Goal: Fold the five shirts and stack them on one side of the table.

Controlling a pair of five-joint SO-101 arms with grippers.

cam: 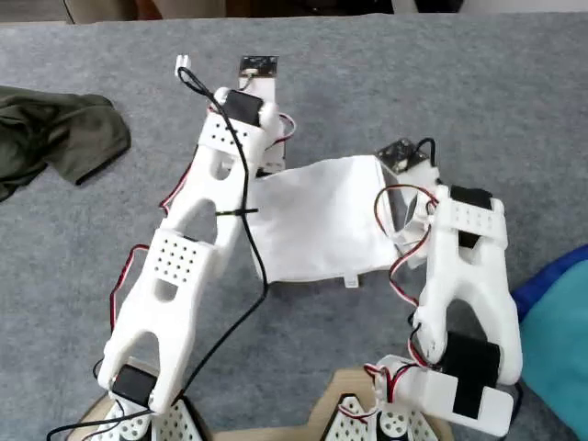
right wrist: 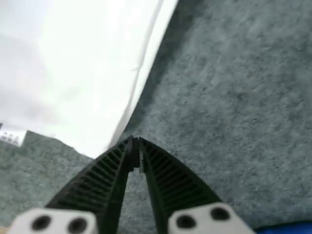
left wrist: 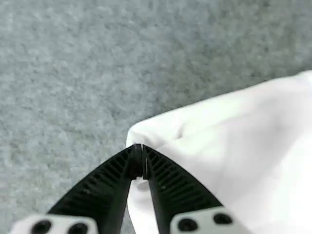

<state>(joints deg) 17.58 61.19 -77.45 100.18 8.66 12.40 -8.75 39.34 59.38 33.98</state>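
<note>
Spreading over the grey table, the white shirt lies in the middle between both arms, partly folded. A blue shirt is bunched at one table edge and an olive shirt sits crumpled at the opposite edge, both well apart from it. Left gripper is clamped tight on a corner of the white shirt. Right gripper has its jaws pressed together over bare table, just beside the shirt's hem, nothing visibly in them.

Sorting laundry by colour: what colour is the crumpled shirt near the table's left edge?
The crumpled shirt is dark olive green, clearest in the high view.
</note>
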